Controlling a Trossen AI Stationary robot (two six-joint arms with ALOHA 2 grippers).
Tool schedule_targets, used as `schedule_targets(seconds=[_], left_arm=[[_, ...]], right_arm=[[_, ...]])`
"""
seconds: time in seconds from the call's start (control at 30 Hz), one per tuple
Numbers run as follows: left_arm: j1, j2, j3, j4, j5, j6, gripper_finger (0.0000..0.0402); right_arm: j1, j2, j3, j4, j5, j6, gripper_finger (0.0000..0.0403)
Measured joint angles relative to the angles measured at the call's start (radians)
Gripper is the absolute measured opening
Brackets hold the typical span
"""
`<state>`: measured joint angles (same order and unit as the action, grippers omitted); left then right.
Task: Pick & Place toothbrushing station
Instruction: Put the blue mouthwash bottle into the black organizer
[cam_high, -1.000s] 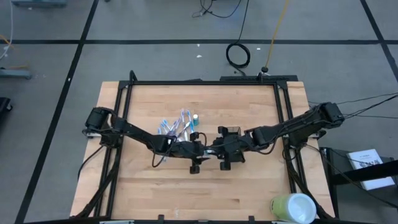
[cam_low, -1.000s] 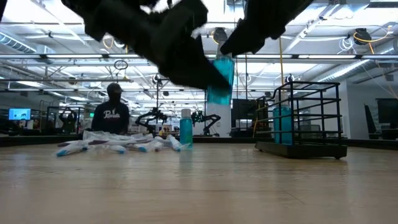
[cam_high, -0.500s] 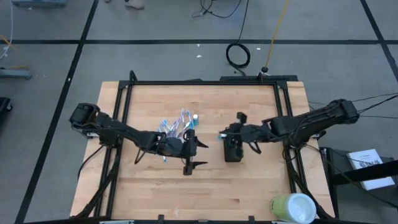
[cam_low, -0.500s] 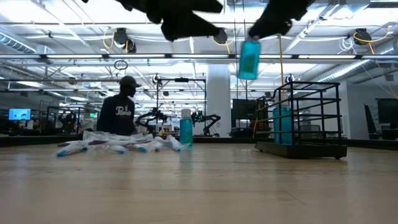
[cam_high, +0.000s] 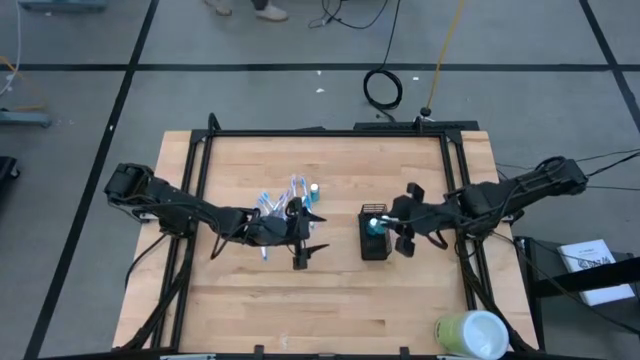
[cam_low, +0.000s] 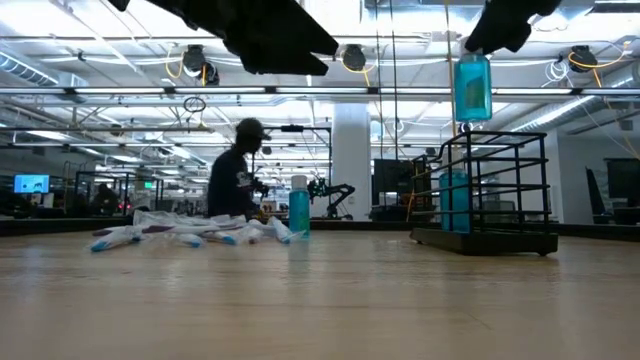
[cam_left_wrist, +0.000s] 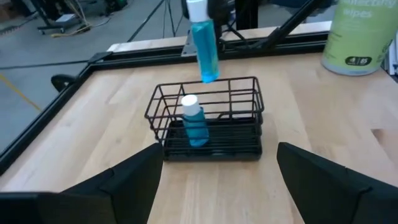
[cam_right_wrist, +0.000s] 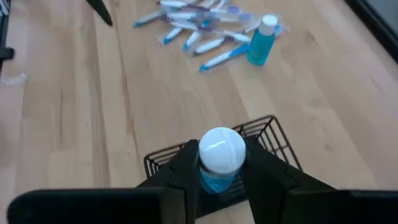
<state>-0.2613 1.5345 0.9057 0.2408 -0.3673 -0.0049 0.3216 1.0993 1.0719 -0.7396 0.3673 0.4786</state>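
Observation:
The black wire-mesh holder (cam_high: 375, 240) stands on the table right of centre and has one blue white-capped tube (cam_left_wrist: 194, 121) upright inside it. My right gripper (cam_high: 388, 222) is shut on a second blue tube (cam_low: 472, 88), directly above the holder (cam_low: 495, 190). A third tube (cam_high: 314, 190) stands beside the pile of blue-and-white toothbrushes (cam_high: 280, 205), which lies flat on the table. My left gripper (cam_high: 318, 232) is open and empty, between the pile and the holder, pointing at the holder (cam_left_wrist: 208, 124). My right gripper pinches the tube at its white-capped top end (cam_right_wrist: 221, 150) between its two fingers (cam_right_wrist: 186, 168). The fingers slant down from the table's right side. The tube hangs upright below them (cam_left_wrist: 205, 46), lifted clear above the holder's open top.
A large yellow-green and white cylinder (cam_high: 470, 335) stands at the table's near right corner. A black frame (cam_high: 330, 132) runs around the table. A person (cam_low: 235, 170) walks in the room behind. Bare wood lies along the table's near side.
My right gripper has carried the blue tube from the table's middle toward the right edge, over the holder; the tube stays upright and clear. My left gripper, close beside the tube a second ago, has risen a little.

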Motion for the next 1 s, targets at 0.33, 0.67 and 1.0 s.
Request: schedule_targets(seconds=[0.33,0.67,1.0], left_arm=[[0.02,0.0,-0.023,0.0,-0.001,-0.042,0.0324],[0.021,0.0,-0.023,0.001,-0.001,-0.044,0.0324],[0.021,0.0,-0.023,0.001,-0.001,-0.049,0.0324]], right_arm=[[-0.006,0.013,-0.149,0.092,-0.003,0.03,0.0088],[-0.007,0.013,-0.284,0.307,-0.003,0.025,0.0088],[-0.017,0.013,-0.404,0.437,-0.03,0.013,0.009]])
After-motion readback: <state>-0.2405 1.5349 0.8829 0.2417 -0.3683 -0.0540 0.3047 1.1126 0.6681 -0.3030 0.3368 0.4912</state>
